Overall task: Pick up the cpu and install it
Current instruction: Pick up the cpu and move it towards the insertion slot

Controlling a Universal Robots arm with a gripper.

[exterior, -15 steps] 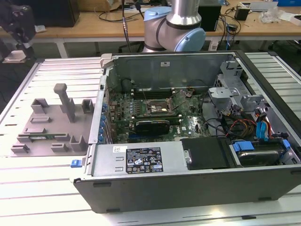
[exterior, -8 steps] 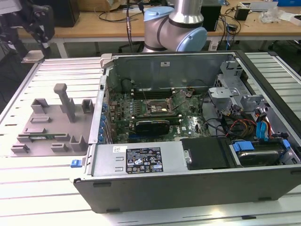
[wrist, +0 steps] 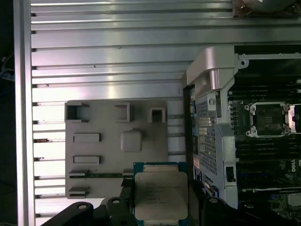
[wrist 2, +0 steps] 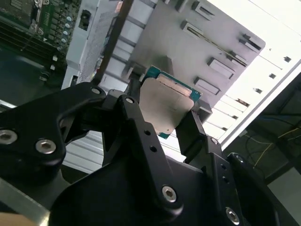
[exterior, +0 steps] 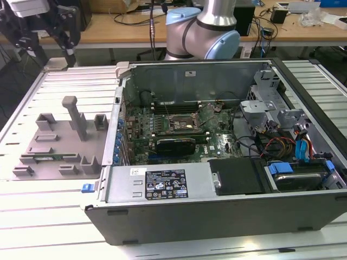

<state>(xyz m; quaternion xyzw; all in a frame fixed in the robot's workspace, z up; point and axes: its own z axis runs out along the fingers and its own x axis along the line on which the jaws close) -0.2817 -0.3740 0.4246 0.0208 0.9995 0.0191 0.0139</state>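
Observation:
The cpu (wrist: 160, 193) is a flat square chip with a silver top and a green rim. It sits between the black fingers of my gripper (wrist: 160, 203), which is shut on it. In the second wrist view the cpu (wrist 2: 164, 101) is clamped at two opposite edges by the gripper (wrist 2: 163, 112). It hangs in the air above the grey fixture plate (wrist: 117, 141), close to the plate's edge. The silver socket frame (wrist: 269, 118) lies on the motherboard inside the open computer case (exterior: 162, 187). In the exterior view the gripper (exterior: 49, 27) is high at the exterior view's left, above the table.
The grey fixture plate (exterior: 54, 141) with raised blocks and a tall post (exterior: 73, 114) lies on the ribbed metal table (exterior: 32, 211). The case side wall (wrist: 211, 117) stands between the plate and the socket (exterior: 181, 120). Cables and drive bays (exterior: 293, 141) fill the case's other end.

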